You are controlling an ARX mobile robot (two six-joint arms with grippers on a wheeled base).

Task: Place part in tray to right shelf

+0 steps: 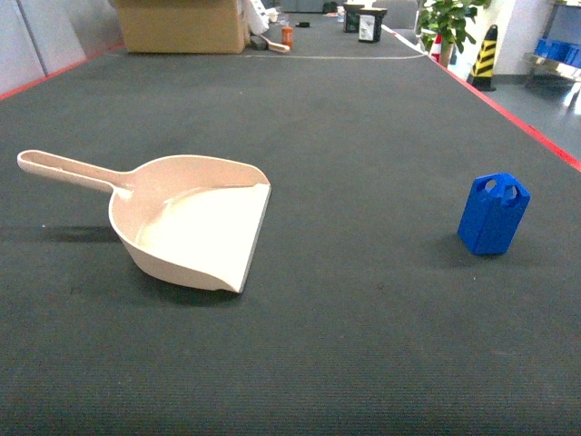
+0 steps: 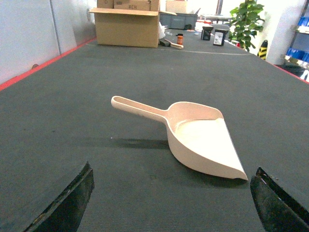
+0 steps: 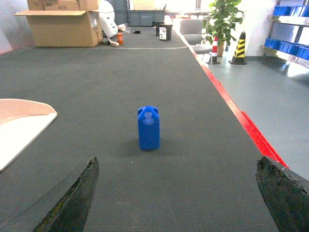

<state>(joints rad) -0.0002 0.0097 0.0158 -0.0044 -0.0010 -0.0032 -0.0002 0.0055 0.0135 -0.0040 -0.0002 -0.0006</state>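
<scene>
Neither tool shows in the head view, where the tray [image 1: 195,227] lies toward the dark floor's left edge and the part [image 1: 493,213] stands upright, well apart, near its red right edge. Left wrist view: the left tool [image 2: 171,203] is spread wide, nothing between its fingers, the tray ahead. Right wrist view: the right tool [image 3: 178,193] is likewise spread, the part [image 3: 148,128] standing ahead.

No lettering is showing itself clearly enough to be read in any view. The cardboard box [image 2: 128,26], sitting far ahead of the left claw and to its left at the end of the dark floor, is carrying a short dark mark on its upper front in the left wrist view, but it is staying too blurred to make out. The black-and-white container [image 3: 165,32], standing far ahead of the right claw, is showing a pale label panel whose print is too small to tell. The part [image 1: 492,213] and the tray [image 1: 186,222] are bearing no legible marks.
</scene>
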